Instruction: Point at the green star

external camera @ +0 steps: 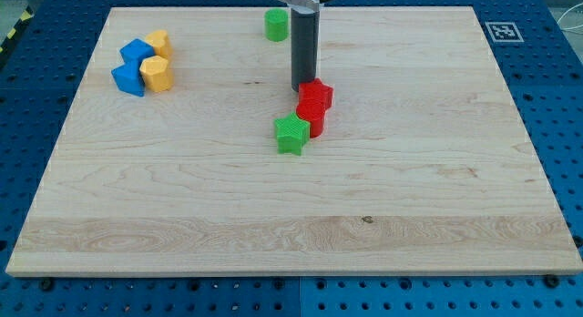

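My tip (301,88), bare and grasping nothing, rests at 12 o'clock of two red blocks (313,106); the bright green star (291,133) touches them at 7 o'clock.

Near the middle of the wooden board (383,217), the green star (291,133) touches the view's lower left of two stacked-looking red blocks (313,107); my tip (301,88) stands just above them, at the upper red block's top-left edge. A green cylinder (276,25) lies toward the view's top; two blue blocks (133,66) and two yellow blocks (158,60) cluster at top left.
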Controlling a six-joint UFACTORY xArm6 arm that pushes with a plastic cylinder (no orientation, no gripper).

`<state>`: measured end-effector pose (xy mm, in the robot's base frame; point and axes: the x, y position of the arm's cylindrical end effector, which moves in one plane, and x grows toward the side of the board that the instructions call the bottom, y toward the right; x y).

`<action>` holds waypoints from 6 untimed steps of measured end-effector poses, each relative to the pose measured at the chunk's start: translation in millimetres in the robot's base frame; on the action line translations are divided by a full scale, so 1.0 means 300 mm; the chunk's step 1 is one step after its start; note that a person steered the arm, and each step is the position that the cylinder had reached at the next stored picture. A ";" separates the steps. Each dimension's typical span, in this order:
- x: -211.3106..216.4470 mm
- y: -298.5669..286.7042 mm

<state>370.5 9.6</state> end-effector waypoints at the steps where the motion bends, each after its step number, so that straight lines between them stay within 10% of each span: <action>1: 0.011 -0.161; 4: 0.551 -0.070; 6: 0.469 0.141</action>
